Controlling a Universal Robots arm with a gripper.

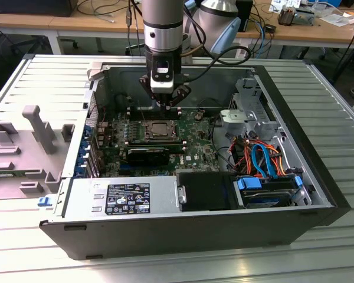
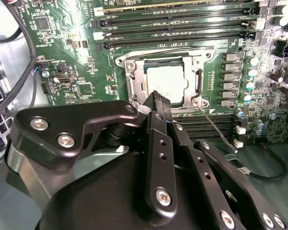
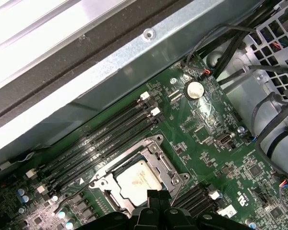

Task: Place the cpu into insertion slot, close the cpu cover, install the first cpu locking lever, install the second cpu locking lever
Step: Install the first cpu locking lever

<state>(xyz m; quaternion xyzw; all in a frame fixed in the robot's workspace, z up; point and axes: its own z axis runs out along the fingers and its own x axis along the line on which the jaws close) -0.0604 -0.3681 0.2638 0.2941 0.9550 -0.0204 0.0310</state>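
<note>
Lying flat, top up: cpu (image 2: 165, 84) w/in insertion slot (image 2: 134, 84)

Just below your gripper (image 2: 158, 99) the cpu (image 2: 165, 85) lies in the insertion slot (image 2: 129, 64). Memory slots (image 2: 177, 21) run beyond it and beneath your gripper.

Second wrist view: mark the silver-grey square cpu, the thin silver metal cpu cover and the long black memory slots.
silver-grey square cpu (image 2: 165, 82), second wrist view, centre of top.
thin silver metal cpu cover (image 2: 136, 81), second wrist view, side bar.
long black memory slots (image 2: 177, 21), second wrist view, mid-length.
</note>
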